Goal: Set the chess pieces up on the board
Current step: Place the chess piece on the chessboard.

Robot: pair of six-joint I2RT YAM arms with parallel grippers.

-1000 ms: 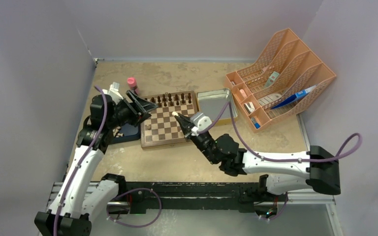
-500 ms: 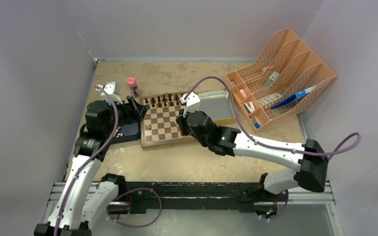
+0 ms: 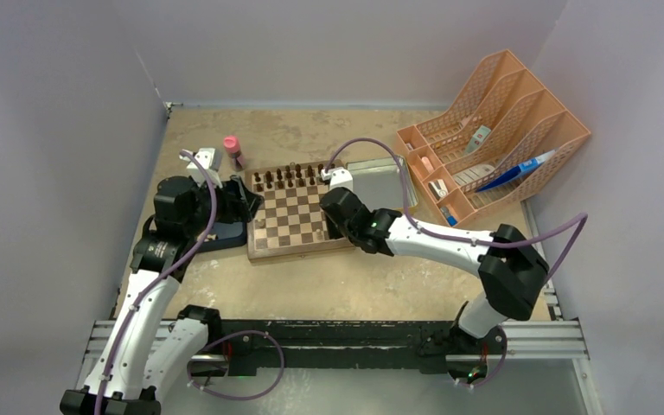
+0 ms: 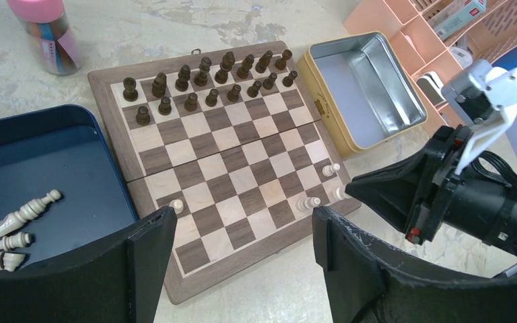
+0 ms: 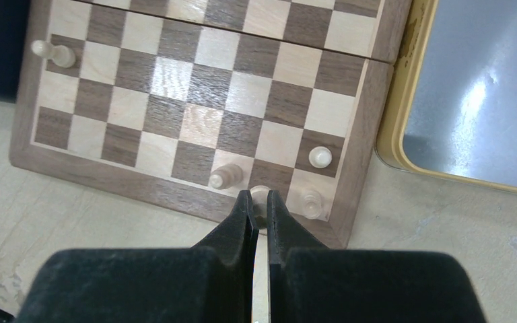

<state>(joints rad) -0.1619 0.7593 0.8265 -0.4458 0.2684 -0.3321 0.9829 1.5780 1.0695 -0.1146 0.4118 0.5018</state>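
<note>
1. Mid-table lay the board (image 3: 290, 220), with two rows of dark pieces (image 4: 205, 77) along its 12 o'clock edge.
2. The right gripper (image 5: 260, 202) was pinched tight on a pale piece (image 5: 261, 193) at the board's 5 o'clock corner. Standing pale pieces (image 5: 225, 177) flanked it closely on either side. Whether the held piece touched its square could not be told.
3. The left gripper (image 4: 241, 222) hung spread wide and empty over the board's 9 o'clock side.
4. At 9 o'clock, just beside the board, a blue tray (image 4: 33, 155) held loose pale pieces (image 4: 0, 229) lying flat.
5. An open metal tin (image 4: 323, 108) sat at 2 o'clock, with a peach organizer (image 3: 493, 130) beyond it. A pink-capped bottle (image 3: 233, 149) stood at 11 o'clock.
6. The right arm (image 3: 432, 242) and its purple cable (image 3: 372, 143) crossed the 3 o'clock edge, hiding that corner from above.
</note>
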